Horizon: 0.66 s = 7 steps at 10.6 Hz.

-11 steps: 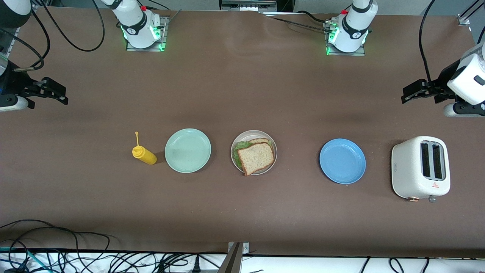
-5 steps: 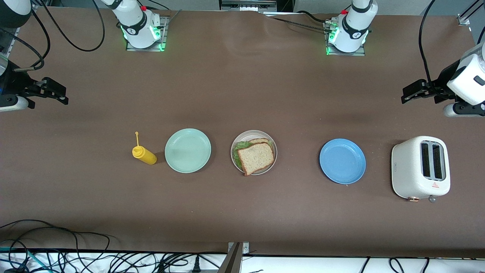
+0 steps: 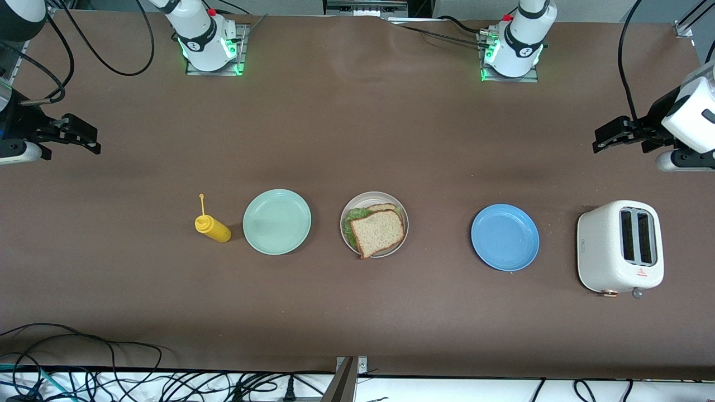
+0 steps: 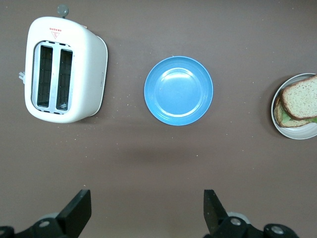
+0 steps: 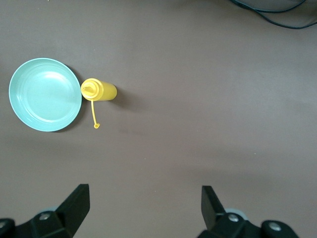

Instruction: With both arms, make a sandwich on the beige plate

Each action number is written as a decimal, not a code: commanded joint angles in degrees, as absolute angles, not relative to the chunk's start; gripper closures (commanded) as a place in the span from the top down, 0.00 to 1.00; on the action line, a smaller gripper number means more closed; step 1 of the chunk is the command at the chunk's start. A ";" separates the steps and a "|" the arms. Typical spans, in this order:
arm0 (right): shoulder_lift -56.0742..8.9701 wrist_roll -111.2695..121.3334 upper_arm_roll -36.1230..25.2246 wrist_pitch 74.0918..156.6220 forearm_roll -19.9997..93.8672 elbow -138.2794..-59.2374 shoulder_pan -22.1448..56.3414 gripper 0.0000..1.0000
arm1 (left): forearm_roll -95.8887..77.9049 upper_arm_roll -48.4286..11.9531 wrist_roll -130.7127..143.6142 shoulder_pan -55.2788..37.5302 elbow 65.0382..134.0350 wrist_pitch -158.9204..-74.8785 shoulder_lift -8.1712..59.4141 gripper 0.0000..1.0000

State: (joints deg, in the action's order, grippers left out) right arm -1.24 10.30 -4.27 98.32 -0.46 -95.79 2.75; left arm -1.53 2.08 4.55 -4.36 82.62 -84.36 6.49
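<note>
Brown desk (image 3: pixel 357 312) seen from the high front camera, with a row of five items across its middle. From the right arm's end of the desk toward the left arm's end: a yellow squeeze bottle (image 3: pixel 213 226) lying on its side, just beside a mint-green plate (image 3: pixel 277 221); the beige plate (image 3: pixel 400 215) at the centre of the row, carrying the sandwich (image 3: pixel 377 229), whose top bread slice sits slightly askew so that green lettuce (image 3: pixel 352 223) shows at the edge toward the right arm's end; a blue plate (image 3: pixel 505 237), bare; and a white two-slot toaster (image 3: pixel 620 247) close to the desk edge at the left arm's end. The plates are well apart from one another. Farther from the front camera, the right tool (image 3: pixel 84 137) hangs over the desk edge at the right arm's end, fingers spread apart and holding nothing; the left tool (image 3: pixel 609 137) hangs over the edge at the left arm's end, above the toaster's end of the row, fingers likewise apart and empty. Both arm bases stand along the farthest desk edge.
</note>
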 commanded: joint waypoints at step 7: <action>-2.46 9.94 -4.66 97.91 0.79 -94.31 2.98 1.00 | -1.93 2.02 4.66 -3.96 81.12 -84.02 7.12 1.00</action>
